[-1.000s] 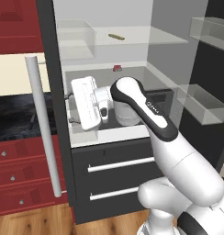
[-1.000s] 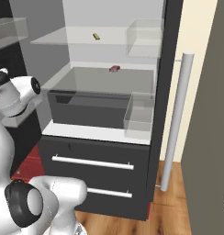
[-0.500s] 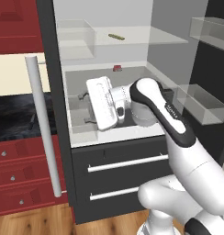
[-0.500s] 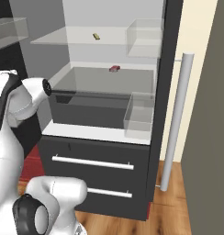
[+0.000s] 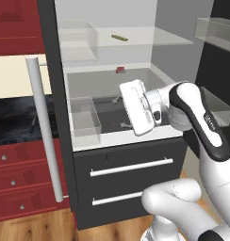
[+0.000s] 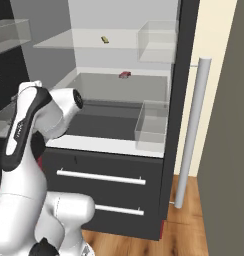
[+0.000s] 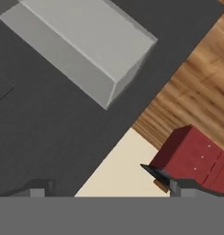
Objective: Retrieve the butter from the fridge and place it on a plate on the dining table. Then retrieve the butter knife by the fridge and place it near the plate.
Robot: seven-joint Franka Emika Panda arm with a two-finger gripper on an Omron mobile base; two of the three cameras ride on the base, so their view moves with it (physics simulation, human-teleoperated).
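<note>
The fridge (image 5: 131, 164) (image 6: 104, 170) stands open. The butter (image 5: 118, 37) (image 6: 104, 39), a small yellow-olive stick, lies on the upper glass shelf. My gripper (image 5: 122, 112) (image 7: 107, 189) hovers at the front of the lower shelf, well below the butter and a little right of it. Its fingertips (image 7: 38, 190) stand wide apart, open, with nothing between them. In the right base view my own arm hides the hand. The plate and the dining table are out of view. I cannot pick out the butter knife.
A tiny red item (image 5: 120, 70) (image 6: 125, 75) sits at the back of the lower shelf. Clear bins (image 5: 84, 117) (image 6: 151, 125) (image 7: 86, 41) are fixed to the door insides. The open door's long pale handle (image 5: 44, 136) (image 6: 191, 135) flanks the opening. Red cabinets (image 5: 18, 188) (image 7: 192, 160) are beside the fridge.
The arm has swung right and forward, carrying the hand from the left side of the fridge opening to the front middle of the lower shelf. The jaws stayed open.
</note>
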